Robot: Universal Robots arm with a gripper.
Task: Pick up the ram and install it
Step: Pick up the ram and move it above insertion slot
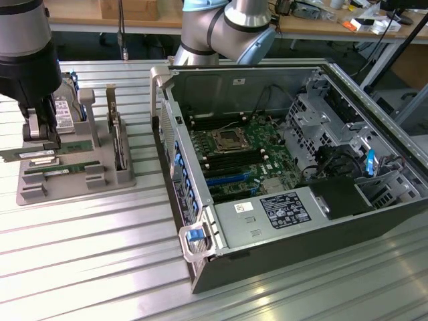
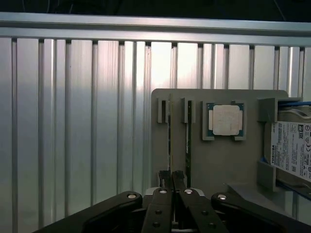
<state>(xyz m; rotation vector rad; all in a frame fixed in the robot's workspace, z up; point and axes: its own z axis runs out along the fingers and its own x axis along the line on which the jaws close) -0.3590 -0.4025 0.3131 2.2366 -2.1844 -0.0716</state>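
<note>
In the wrist view the claw (image 2: 171, 178) is closed to a narrow slit, its tips pinching the near end of the ram (image 2: 169, 141), which hangs edge-on above the grey tray (image 2: 214, 160) just beside a second stick (image 2: 188, 141), with a processor (image 2: 226, 120) and a hard drive (image 2: 291, 145) further along. The exterior view shows the claw (image 1: 45, 137) low over the tray (image 1: 107, 177) at that view's left, the ram (image 1: 73, 146) lengthwise under it, well apart from the open case (image 1: 267, 257).
</note>
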